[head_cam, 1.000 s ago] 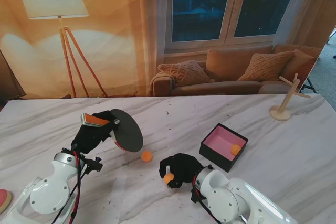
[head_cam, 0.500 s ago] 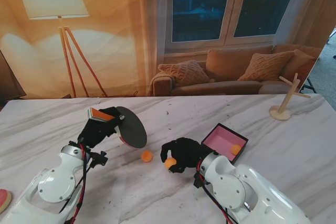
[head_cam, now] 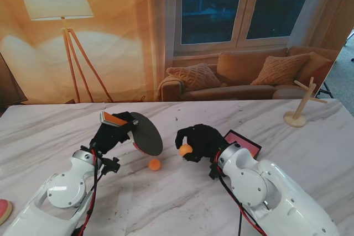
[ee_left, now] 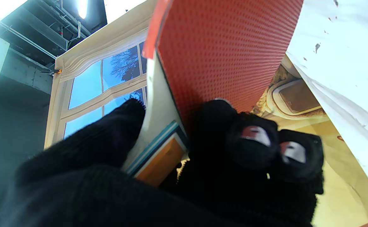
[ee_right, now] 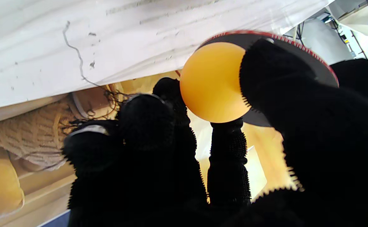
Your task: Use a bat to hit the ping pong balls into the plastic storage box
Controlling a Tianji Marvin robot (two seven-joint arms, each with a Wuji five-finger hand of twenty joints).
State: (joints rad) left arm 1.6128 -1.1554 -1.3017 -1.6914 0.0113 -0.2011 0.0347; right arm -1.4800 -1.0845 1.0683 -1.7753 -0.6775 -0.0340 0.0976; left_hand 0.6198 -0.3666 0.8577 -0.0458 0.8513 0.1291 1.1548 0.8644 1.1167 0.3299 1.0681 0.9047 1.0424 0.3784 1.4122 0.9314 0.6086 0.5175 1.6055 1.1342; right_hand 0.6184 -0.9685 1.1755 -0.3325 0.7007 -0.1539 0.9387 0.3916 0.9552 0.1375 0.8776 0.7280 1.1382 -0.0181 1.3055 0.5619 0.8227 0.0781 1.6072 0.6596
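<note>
— Where's the ball?

— Pinched in my right hand [head_cam: 200, 142], an orange ping pong ball [head_cam: 185, 149] held off the counter [head_cam: 182, 109], just right of the bat [head_cam: 147, 134] my left hand [head_cam: 115, 131] grips.

— And the box?

— The plastic storage box [head_cam: 243, 141] lies behind my right hand, farther right. Second ball [head_cam: 155, 164] rests nearer me.

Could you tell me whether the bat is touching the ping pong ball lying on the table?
Apart. In the stand view bare marble shows between the bat in the left hand and the loose ball, which lies nearer to me.
</note>
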